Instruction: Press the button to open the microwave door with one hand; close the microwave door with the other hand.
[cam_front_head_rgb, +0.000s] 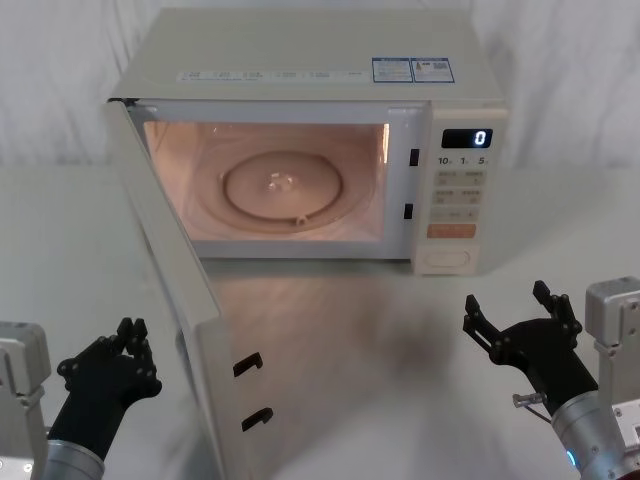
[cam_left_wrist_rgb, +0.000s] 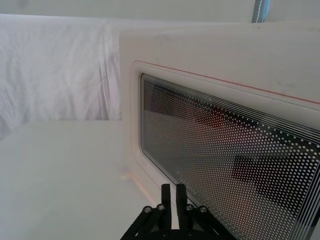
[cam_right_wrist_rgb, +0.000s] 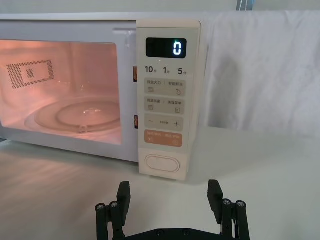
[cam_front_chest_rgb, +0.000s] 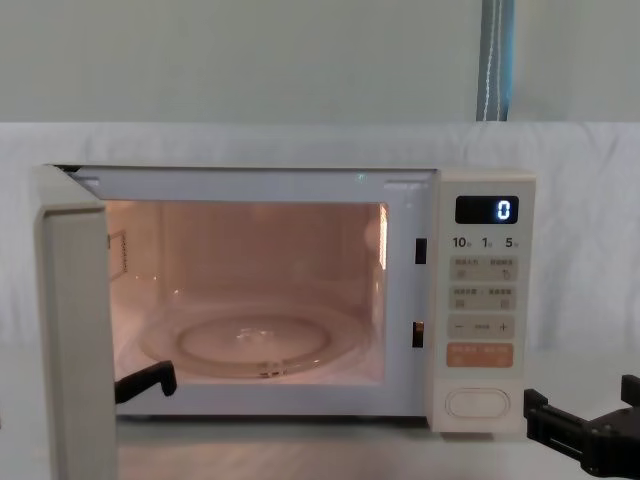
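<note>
The cream microwave (cam_front_head_rgb: 310, 60) stands at the back of the table with its cavity lit and the display reading "0". The microwave door (cam_front_head_rgb: 175, 300) is swung wide open toward me on the left, edge-on in the chest view (cam_front_chest_rgb: 70, 340). The oval cream button (cam_front_head_rgb: 446, 259) sits at the bottom of the key panel, also seen in the right wrist view (cam_right_wrist_rgb: 162, 164) and chest view (cam_front_chest_rgb: 477, 402). My right gripper (cam_front_head_rgb: 507, 305) hovers open in front of and below the button (cam_right_wrist_rgb: 169, 192), apart from it. My left gripper (cam_front_head_rgb: 133, 338) is shut, just left of the door's outer face (cam_left_wrist_rgb: 171, 192).
An orange rectangular key (cam_right_wrist_rgb: 163, 139) lies just above the button. Two black latch hooks (cam_front_head_rgb: 250, 390) stick out of the door's free edge. The glass turntable (cam_front_head_rgb: 285, 188) rests inside the cavity. White cloth covers the table (cam_front_head_rgb: 400, 340) and hangs behind.
</note>
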